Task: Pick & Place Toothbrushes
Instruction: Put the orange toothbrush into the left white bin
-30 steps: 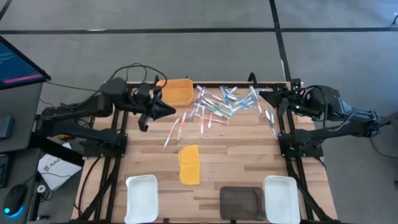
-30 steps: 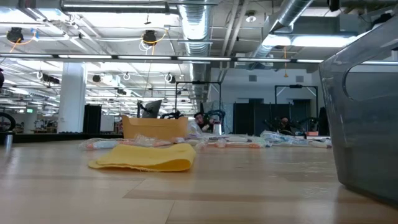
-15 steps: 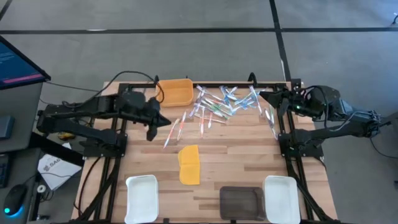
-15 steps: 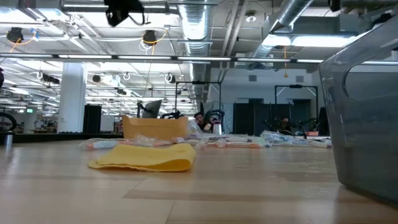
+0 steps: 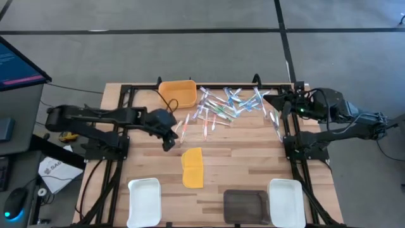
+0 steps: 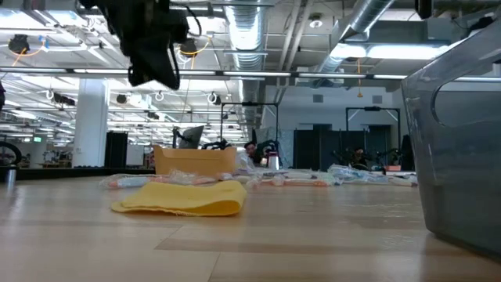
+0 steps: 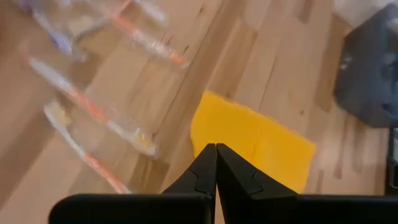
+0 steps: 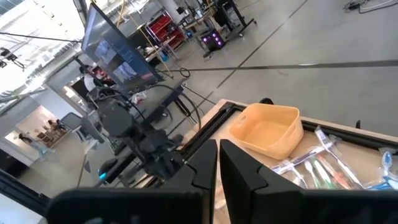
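Many toothbrushes (image 5: 221, 104) lie loose in a heap at the table's far middle. A few more toothbrushes (image 5: 180, 130) lie to its left, seen blurred in the left wrist view (image 7: 93, 112). My left gripper (image 5: 169, 143) hangs shut and empty above the wood, slanting down, between those few and the flat yellow cloth (image 5: 193, 166). In its wrist view the shut fingertips (image 7: 216, 149) stand over the cloth's edge (image 7: 255, 143). My right gripper (image 5: 267, 97) waits shut, raised at the far right, pointing across the heap (image 8: 323, 158).
An orange bin (image 5: 178, 93) stands at the far edge, left of the heap. Along the near edge stand a white tray (image 5: 144, 193), a dark tray (image 5: 245, 204) and another white tray (image 5: 286, 201). The dark tray looms at the low view's right (image 6: 462, 141).
My left gripper has hardly moved across the table. It has sunk and tipped its fingers downward, and now hangs above the spot between the loose toothbrushes and the yellow cloth. Nothing on the table has moved.
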`<action>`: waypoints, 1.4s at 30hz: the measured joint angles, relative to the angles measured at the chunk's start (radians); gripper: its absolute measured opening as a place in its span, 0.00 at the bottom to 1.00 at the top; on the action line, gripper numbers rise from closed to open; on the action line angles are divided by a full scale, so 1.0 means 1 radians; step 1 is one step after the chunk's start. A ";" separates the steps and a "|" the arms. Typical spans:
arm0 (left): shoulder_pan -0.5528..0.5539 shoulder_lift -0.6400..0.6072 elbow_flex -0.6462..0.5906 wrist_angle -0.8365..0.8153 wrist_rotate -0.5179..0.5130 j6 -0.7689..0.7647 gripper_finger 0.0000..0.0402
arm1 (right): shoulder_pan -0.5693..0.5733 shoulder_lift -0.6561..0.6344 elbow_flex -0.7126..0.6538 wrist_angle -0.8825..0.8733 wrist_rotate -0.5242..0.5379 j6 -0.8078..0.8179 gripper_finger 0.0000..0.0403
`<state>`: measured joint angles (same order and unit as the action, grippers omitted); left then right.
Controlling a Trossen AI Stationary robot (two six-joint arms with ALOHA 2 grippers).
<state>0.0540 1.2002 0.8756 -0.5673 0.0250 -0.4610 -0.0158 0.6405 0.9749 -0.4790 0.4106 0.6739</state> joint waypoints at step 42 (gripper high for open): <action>0.066 0.197 -0.001 -0.119 -0.078 -0.280 0.01 | -0.026 0.049 0.000 -0.007 0.009 0.005 0.04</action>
<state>0.1196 1.3975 0.8742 -0.6858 -0.0532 -0.7411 -0.0418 0.6891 0.9745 -0.4862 0.4198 0.6788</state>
